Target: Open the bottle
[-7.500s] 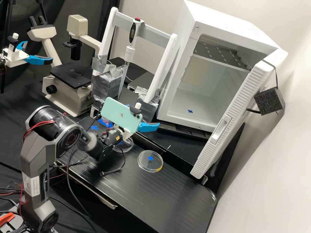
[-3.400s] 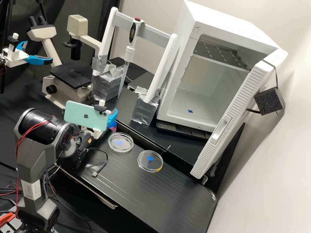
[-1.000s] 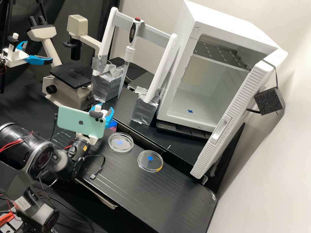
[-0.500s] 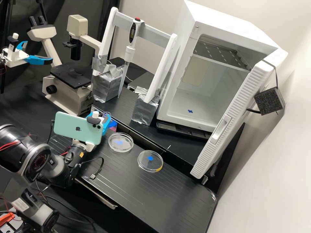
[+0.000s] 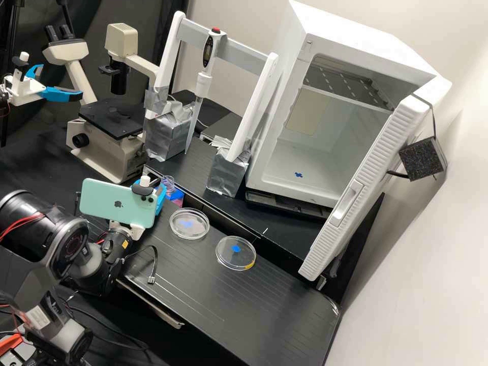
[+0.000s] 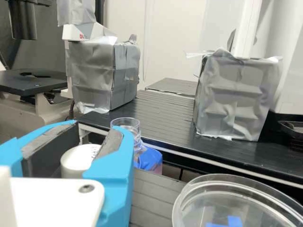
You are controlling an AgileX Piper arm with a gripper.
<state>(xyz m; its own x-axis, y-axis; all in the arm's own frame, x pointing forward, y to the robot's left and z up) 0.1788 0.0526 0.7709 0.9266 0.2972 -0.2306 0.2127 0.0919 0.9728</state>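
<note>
So the cap's off, and the hand (image 5: 161, 197) has it. In the wrist view the white cap (image 6: 77, 163) sits pinched between the dark pads (image 6: 51, 150), so the fingers are parted about as much as the cap needs. The bottle (image 6: 152, 158) is right by them, standing upright with its clear mouth wide open, blue covering and a bit of pink around the lower part. It's on the black counter (image 5: 264, 305), next to the edge of the raised platform (image 6: 165, 116). Can't tell if there's anything inside it, tbh.

High view has the hand partly tucked behind the mint green phone (image 5: 118, 202) mounted on the arm. Near the bottle there's a clear round dish (image 5: 189, 223), and a second dish (image 5: 236, 253) sits further along, close to the first but not touching it. Both have blue showing through.

Up on the platform, two blocks wrapped in silver tape hold a white rack (image 5: 262, 96), with a pipette (image 5: 204, 84) hanging upright off its crossbar. A microscope (image 5: 104, 152) is on one side of that, and on the other there's a big white cabinet (image 5: 315, 157) with its door (image 5: 363, 188) open.
</note>
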